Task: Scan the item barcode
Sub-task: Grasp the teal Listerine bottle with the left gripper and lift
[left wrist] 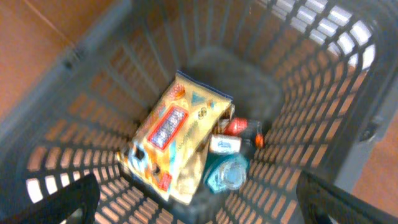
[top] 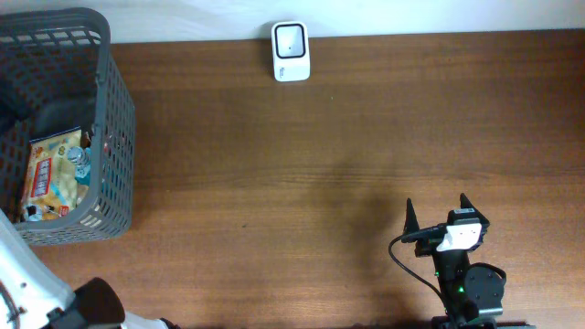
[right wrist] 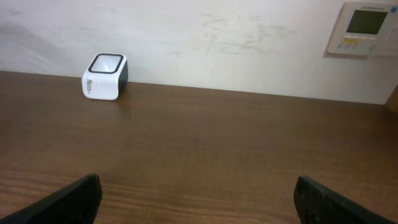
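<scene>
A yellow snack packet (top: 55, 174) lies in the dark grey basket (top: 119, 110) at the table's left end. The left wrist view looks down on the packet (left wrist: 171, 140), with a small bottle (left wrist: 227, 171) and a red-labelled item (left wrist: 239, 127) against its side. My left gripper (left wrist: 196, 194) hangs open above the basket (left wrist: 298, 81), its fingers wide apart and holding nothing. The white barcode scanner (top: 291, 51) stands at the far edge, also seen in the right wrist view (right wrist: 104, 76). My right gripper (top: 437, 206) rests open near the front right, empty (right wrist: 196, 186).
Brown wooden table (top: 320, 164) runs between basket and right arm. A pale wall backs the table, with a control panel (right wrist: 367, 28) mounted on it at the right. The left arm's white body (top: 23, 279) stands at the front left corner.
</scene>
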Robot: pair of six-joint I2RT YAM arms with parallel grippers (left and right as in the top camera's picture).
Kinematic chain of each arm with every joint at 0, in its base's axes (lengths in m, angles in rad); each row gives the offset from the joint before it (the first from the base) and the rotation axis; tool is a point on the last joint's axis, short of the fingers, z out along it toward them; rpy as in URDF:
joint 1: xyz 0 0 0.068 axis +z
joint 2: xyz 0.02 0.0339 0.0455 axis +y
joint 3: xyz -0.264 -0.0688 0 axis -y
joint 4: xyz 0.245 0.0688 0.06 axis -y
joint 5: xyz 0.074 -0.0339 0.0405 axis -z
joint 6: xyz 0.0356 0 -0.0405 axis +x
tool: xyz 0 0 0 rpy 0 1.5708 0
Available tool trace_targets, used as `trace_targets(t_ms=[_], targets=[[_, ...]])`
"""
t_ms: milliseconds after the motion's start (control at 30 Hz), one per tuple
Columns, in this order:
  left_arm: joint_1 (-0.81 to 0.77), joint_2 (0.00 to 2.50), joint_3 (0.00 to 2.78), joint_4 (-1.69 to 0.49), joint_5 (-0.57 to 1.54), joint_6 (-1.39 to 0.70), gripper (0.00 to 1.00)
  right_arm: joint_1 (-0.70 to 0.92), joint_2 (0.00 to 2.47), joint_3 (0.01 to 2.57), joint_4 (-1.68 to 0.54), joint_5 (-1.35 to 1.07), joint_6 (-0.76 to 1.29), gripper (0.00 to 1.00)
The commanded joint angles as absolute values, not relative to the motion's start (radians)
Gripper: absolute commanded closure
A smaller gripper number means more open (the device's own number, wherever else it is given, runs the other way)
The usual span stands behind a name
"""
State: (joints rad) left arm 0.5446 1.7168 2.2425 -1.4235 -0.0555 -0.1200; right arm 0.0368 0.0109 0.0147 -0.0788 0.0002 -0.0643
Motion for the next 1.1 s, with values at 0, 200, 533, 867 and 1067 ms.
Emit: trace_targets(t_ms=[0, 200, 533, 867, 1067], targets=[[0.543, 1.806, 2.258, -1.465, 0.015, -0.035, 0.01, 0.032, 0.003, 0.006, -0.081, 0.009, -0.071, 0.01], [0.545, 1.935, 2.258, -1.526, 0.027, 0.043, 0.01, 0.032, 0.003, 0.006, -0.081, 0.009, -0.071, 0.02], [0.53, 1.988, 2.145, -1.558, 0.184, 0.286, 0.07, 0.032, 0.003, 0.006, -0.081, 0.009, -0.071, 0.02], [0.523, 1.988, 1.888, -1.425, 0.206, 0.377, 0.16, 0.032, 0.003, 0.006, -0.081, 0.009, -0.071, 0.02], [0.524, 1.988, 1.885, -1.403, 0.183, 0.376, 0.51, 0.032, 0.003, 0.006, -0.081, 0.009, -0.071, 0.02]])
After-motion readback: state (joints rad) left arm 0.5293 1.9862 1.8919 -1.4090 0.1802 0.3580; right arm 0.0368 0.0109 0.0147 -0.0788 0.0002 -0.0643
